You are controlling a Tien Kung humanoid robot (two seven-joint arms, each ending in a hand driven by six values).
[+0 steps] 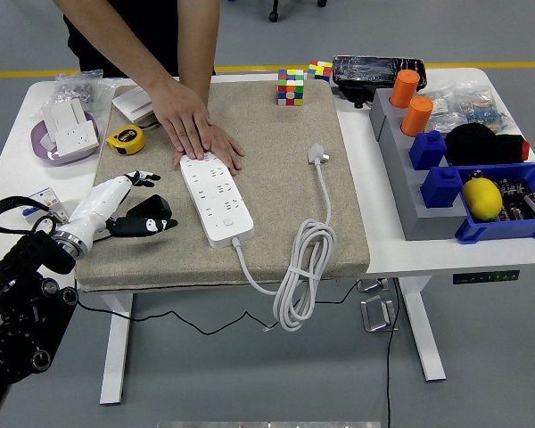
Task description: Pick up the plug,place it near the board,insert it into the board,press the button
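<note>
Step in hand: pickup not begun. Black plug lying left of power strip [217, 198], near it. Left hand [125, 207] left of strip, fingers loosely spread, empty. Person's hand [200, 138] pinning strip's far end. Next: close fingers on plug.

Robotics lab or workshop, grey floor with a yellow line [481, 64] running behind the white tabletop [383, 232], blue parts bins [517, 223] sitting at right, tape measure [123, 138] lying at left
</note>
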